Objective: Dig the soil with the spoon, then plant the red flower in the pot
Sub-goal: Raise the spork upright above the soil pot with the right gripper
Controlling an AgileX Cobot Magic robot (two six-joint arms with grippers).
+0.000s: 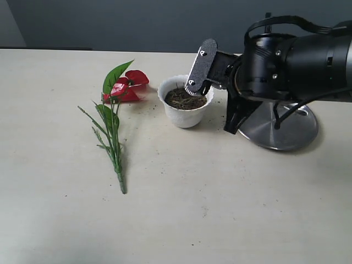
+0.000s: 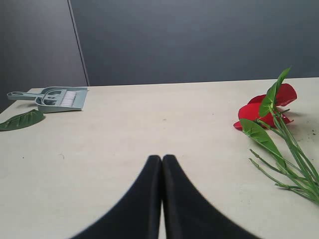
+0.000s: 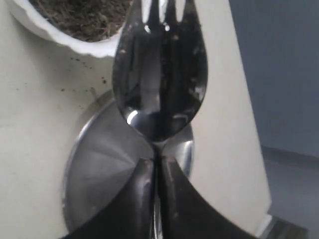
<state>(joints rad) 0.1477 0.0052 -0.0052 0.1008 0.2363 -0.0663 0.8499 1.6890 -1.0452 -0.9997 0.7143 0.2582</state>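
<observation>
The white scalloped pot (image 1: 185, 113) stands mid-table, holding dark soil (image 1: 184, 99). My right gripper (image 1: 194, 87) hangs high over the table, right of the pot, and is shut on the spoon. In the right wrist view the shiny spoon (image 3: 159, 79) sticks out from the shut gripper (image 3: 157, 160), its tines reaching toward the pot (image 3: 60, 40) and the soil (image 3: 84, 15). The red flower (image 1: 118, 110) lies flat on the table left of the pot, bloom toward the back. In the left wrist view my left gripper (image 2: 162, 158) is shut and empty, high over the table, with the flower (image 2: 264, 107) off to one side.
A round steel plate (image 1: 280, 129) lies right of the pot under the right arm; it also shows as the plate (image 3: 99, 169) behind the spoon. Soil crumbs dot the table around the pot. A grey dustpan with brush (image 2: 57, 97) and a loose green leaf (image 2: 22, 119) lie far off.
</observation>
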